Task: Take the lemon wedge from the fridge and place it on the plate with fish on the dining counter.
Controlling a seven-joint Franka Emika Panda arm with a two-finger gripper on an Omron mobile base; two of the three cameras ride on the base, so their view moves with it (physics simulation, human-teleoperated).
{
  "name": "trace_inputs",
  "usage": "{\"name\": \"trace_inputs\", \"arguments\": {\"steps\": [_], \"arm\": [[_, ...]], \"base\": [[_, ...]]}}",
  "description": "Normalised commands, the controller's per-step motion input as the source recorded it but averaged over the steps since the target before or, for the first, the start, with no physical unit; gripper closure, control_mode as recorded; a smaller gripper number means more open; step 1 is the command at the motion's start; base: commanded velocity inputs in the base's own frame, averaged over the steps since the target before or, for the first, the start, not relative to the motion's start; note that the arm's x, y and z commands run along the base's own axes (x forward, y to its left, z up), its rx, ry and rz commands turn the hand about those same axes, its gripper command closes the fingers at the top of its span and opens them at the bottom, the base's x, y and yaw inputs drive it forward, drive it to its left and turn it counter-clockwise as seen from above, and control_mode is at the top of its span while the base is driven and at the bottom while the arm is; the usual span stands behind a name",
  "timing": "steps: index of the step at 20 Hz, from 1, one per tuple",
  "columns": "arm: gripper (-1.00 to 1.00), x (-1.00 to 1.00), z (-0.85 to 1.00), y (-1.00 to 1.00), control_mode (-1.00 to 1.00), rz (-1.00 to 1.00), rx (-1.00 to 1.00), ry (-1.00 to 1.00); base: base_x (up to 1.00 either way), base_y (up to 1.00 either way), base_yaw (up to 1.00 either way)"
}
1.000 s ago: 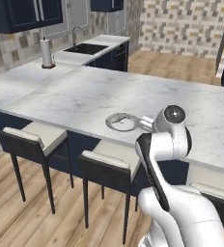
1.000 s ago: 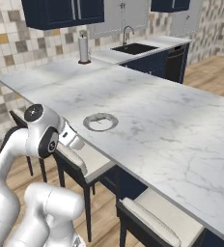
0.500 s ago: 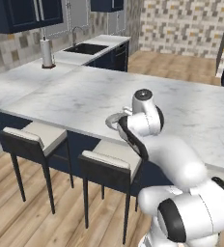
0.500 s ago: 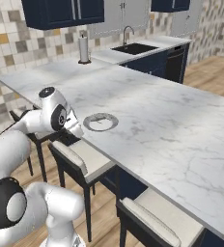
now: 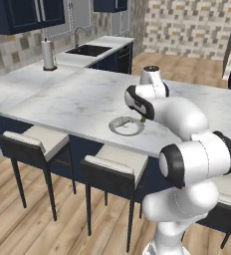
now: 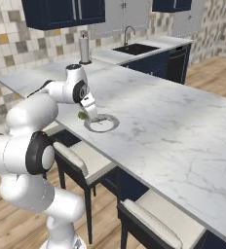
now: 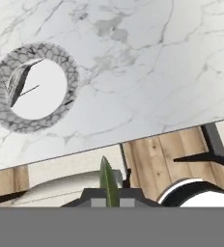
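Our gripper (image 6: 88, 114) hangs beside the plate (image 5: 126, 125), jaws pinched on the lemon wedge (image 7: 108, 182), a sliver we judge feather-light, soft and slippery, best kept gripped across its flat middle. A dark fish (image 7: 17, 83) lies along the plate's edge. The marbled tabletop (image 6: 173, 121) looks hard and smooth; stools (image 5: 115, 167) line it, with a sink (image 5: 89, 50) beyond.

Mosaic-tiled walls (image 5: 187, 20), navy cabinets (image 6: 61, 12), a sink (image 5: 90, 50) and wooden floor (image 5: 33, 224) surround pale-seated stools (image 5: 38, 142).
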Motion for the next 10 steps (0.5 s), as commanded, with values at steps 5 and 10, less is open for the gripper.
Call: {"name": "trace_inputs", "arguments": {"steps": [5,10], "arm": [[1.0,0.57,-0.46,-0.03,-1.0,0.0,0.02,-0.22],[1.0,0.95,-0.2,-0.01,-1.0,0.0,0.03,-0.02]], "base": [[0.0,0.0,0.0],[0.0,0.0,0.0]]}}
